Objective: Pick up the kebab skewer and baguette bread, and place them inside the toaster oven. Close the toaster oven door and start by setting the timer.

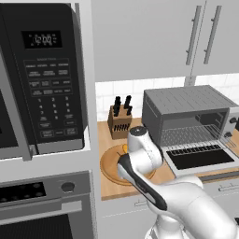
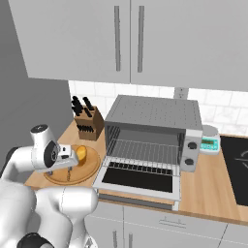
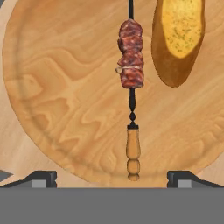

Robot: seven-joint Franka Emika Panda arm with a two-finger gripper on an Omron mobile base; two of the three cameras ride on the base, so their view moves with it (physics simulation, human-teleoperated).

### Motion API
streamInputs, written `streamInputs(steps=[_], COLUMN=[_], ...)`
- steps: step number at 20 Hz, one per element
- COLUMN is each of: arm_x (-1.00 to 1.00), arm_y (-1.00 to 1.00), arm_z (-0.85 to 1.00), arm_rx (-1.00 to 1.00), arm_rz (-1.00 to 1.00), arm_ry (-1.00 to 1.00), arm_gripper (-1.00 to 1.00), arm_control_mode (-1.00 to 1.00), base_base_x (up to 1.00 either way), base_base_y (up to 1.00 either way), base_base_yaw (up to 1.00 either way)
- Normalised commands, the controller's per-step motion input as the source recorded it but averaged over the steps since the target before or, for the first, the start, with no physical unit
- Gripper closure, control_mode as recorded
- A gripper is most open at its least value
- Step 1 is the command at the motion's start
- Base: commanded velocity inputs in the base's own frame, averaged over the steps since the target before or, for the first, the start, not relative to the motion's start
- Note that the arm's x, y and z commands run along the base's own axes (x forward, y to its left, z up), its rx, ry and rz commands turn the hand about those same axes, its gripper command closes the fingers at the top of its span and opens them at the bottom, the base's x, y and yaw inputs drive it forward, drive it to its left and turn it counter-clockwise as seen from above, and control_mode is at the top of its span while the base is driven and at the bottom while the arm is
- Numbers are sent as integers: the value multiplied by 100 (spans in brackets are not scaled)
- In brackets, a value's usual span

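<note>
The gripper (image 3: 112, 177) hangs over the near edge of a round wooden board (image 3: 57, 96), its two dark fingertips (image 3: 41, 178) set wide apart and clear of everything, with nothing between them. In the hand view the kebab skewer (image 3: 131, 74) lies flat on the board directly between the fingertips' line, its turned wooden handle nearest the gripper and close to the board's rim, a thin dark shaft running away from it through a stack of reddish-brown meat chunks. The baguette bread (image 3: 178, 37) lies on the same board just beside the meat, apart from it, its golden top and brown crust running out of the top of that view. From the right base view the arm's wrist is bent down over the board (image 2: 85, 175), and the bread (image 2: 81, 154) shows at the hand's far side. The board rests on a wooden worktop (image 2: 208, 186). Beside it stands the toaster oven (image 2: 154, 131), with the toaster oven door (image 2: 138, 178) dropped fully open and lying level over the worktop's front edge, the wire rack bare, two knobs on the right panel. A knife block (image 2: 87, 123) stands behind the board against the tiled wall. Beyond the oven sits a small kitchen scale (image 2: 210, 140). A black microwave (image 1: 42, 79) is mounted to the left, and grey wall cabinets (image 2: 126, 38) hang above.
</note>
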Motion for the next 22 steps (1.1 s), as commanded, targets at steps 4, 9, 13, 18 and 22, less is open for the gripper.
streamInputs(steps=[4,9,13,18,22], arm_x=[0,0,0,0,0], arm_y=[-28,-41,-30,0,-1], arm_z=[-38,-26,-47,-48,-38], arm_rx=[0,0,0,0,0], arm_rz=[0,0,0,0,0], arm_ry=[0,0,0,0,0], arm_gripper=[-100,-100,-100,-100,-100], arm_control_mode=[-100,-100,-100,-100,-100], base_base_x=[0,0,0,0,0], base_base_y=[0,0,0,0,0], base_base_yaw=[0,0,0,0,0])
